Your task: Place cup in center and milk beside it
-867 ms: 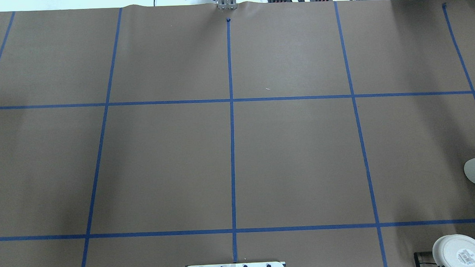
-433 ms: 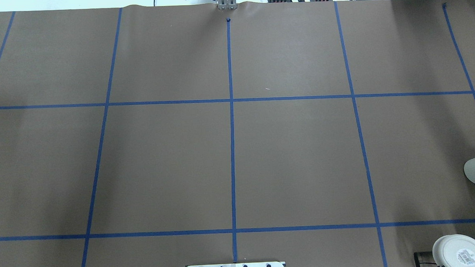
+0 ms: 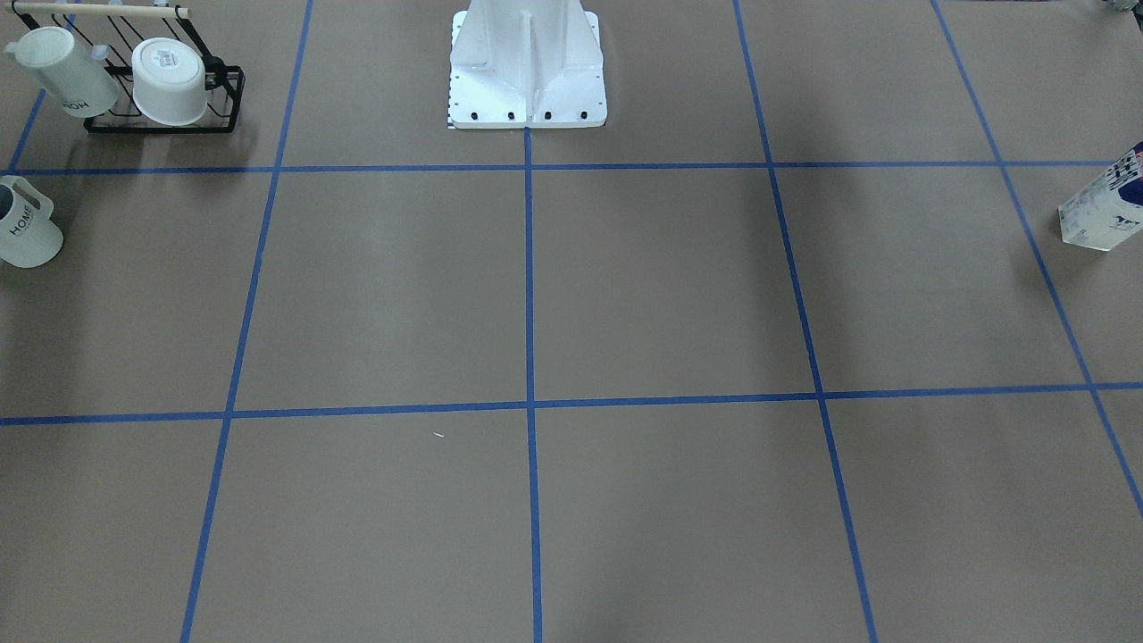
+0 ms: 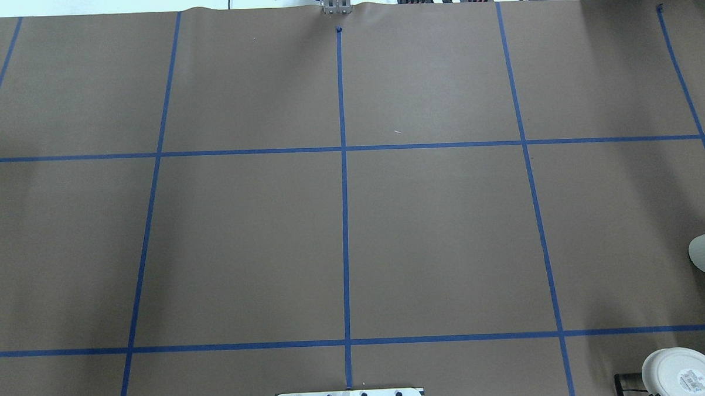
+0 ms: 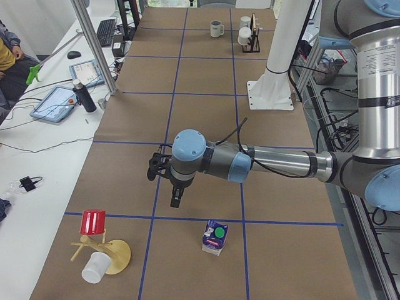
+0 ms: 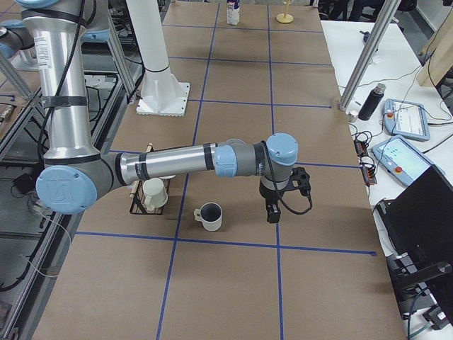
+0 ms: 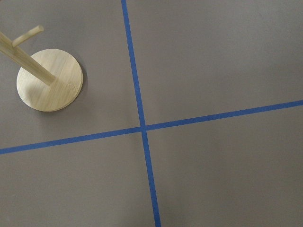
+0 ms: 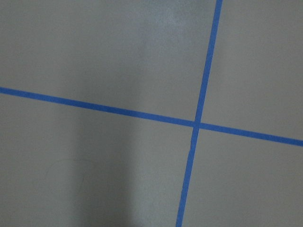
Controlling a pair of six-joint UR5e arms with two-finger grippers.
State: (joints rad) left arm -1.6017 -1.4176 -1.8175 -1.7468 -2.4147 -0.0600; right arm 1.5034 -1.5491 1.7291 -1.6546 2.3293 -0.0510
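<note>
Starting step, nothing placed yet: cup near surface's right edge, milk near left edge, both well apart from center cross; right hand hovers by cup, left hand by milk, open/closed can't tell. Next, prob.: grasp cup.

— What covers the table?
— Brown paper gridded with blue tape lines. A white robot base stands at top middle.
— Any objects?
— The cup, lettered "HOME", sits at the left edge. Above it, a black wire rack holds two white mugs. The milk stands at the right edge. Both are well apart from the center crossing.
</note>
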